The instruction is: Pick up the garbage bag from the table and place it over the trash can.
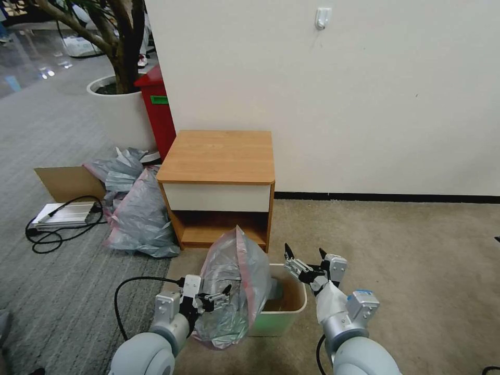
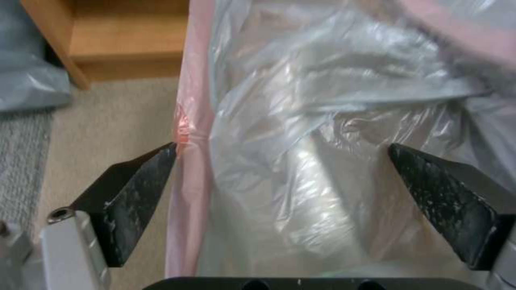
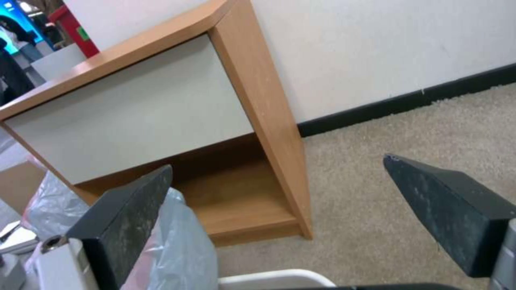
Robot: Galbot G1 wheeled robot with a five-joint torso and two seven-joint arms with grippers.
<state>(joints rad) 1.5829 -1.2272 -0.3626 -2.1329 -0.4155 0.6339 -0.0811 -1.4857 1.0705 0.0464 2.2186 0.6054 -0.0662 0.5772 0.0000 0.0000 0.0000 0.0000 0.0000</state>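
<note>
Bag (image 1: 232, 281) stands bunched over the bin's (image 1: 291, 307) nine o'clock rim, in front of the table (image 1: 219, 156); your left gripper (image 1: 216, 300) gapes against it, gripping nothing; right gripper (image 1: 304, 260) spread empty at three o'clock.

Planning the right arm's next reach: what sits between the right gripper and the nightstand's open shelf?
In the head view, bare beige carpet separates the right gripper from the nightstand; the garbage bag stands off to its left.
</note>
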